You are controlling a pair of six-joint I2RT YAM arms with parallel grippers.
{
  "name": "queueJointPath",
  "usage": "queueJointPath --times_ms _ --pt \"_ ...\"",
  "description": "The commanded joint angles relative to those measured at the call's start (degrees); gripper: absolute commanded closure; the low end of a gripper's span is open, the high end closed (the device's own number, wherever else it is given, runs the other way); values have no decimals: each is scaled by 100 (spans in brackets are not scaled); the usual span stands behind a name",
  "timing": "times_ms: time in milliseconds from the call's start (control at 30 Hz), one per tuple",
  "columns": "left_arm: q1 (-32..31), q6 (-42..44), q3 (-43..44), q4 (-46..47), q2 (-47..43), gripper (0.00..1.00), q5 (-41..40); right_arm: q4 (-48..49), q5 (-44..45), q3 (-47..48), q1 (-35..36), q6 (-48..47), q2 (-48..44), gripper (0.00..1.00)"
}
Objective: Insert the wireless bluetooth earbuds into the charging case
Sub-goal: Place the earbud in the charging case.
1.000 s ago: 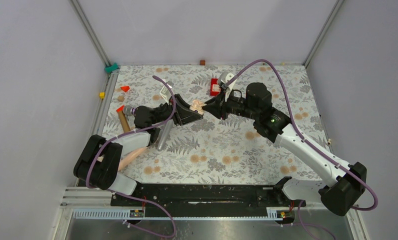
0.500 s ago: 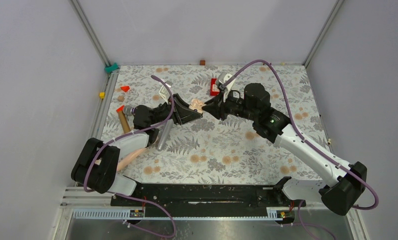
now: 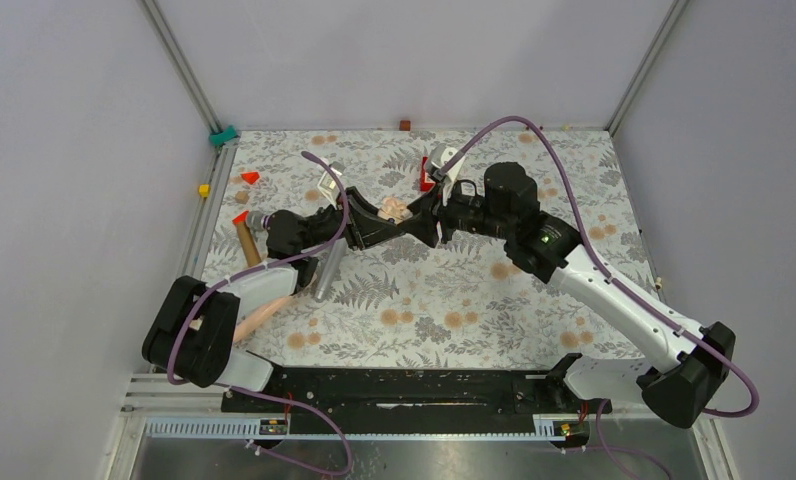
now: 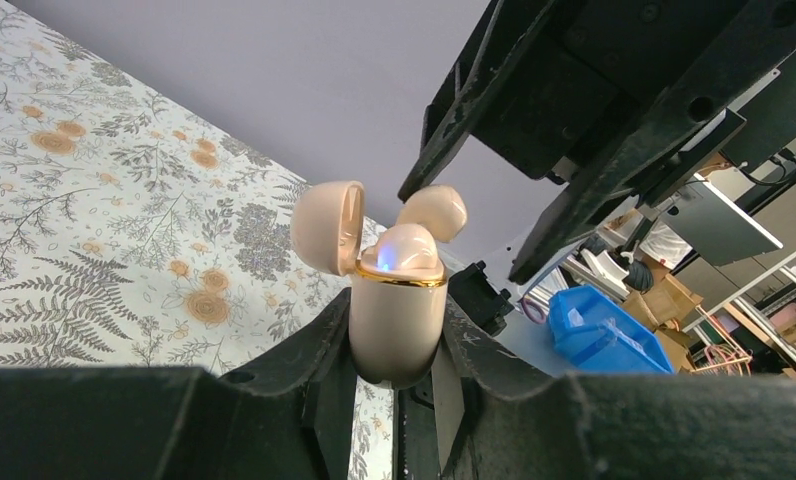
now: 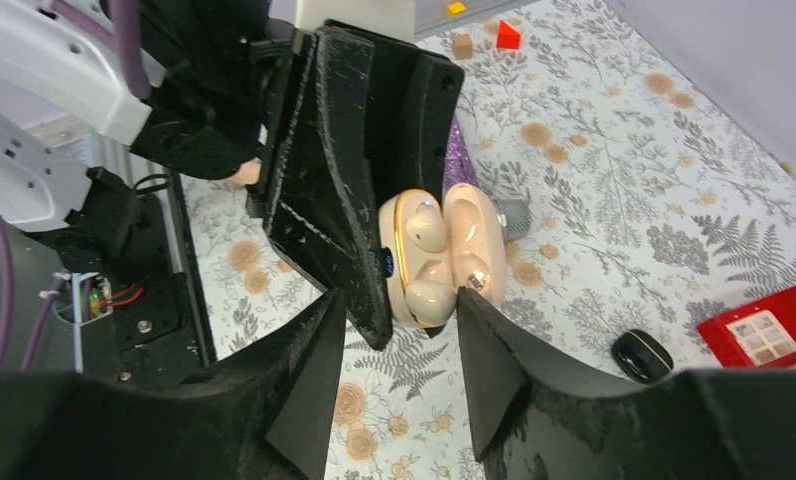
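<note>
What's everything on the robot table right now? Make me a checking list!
Surface: floral table cover, lying flat.
Job's things: beige charging case, lid open; two beige earbuds in it, fully seated or not cannot tell.
Clutter: red box, small black oval case, red wedges, yellow cube.
Grippers: left gripper shut on the charging case; right gripper open, close to the earbuds.
Cables: purple cables arch over both arms.
Surroundings: grey walls; blue bin beyond the table.

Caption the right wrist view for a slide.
Right gripper, jaws apart, at an earbud in the open beige case the left gripper holds.
</note>
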Motion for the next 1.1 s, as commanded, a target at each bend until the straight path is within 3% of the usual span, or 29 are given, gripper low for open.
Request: queueJointPath --times_ms 0,567,900,1067 --pt "79 156 26 241 -163 100 -568 -392 -727 361 156 79 -63 46" --pt "28 61 -56 1006 -220 100 -187 -686 -49 630 139 -130 -134 35" --pt "-130 340 -63 1071 -340 100 136 -1036 -392 916 -208 -303 -470 41" --pt "-313 502 -49 1076 -450 100 426 -1741 -131 1486 -223 -1012 -493 40"
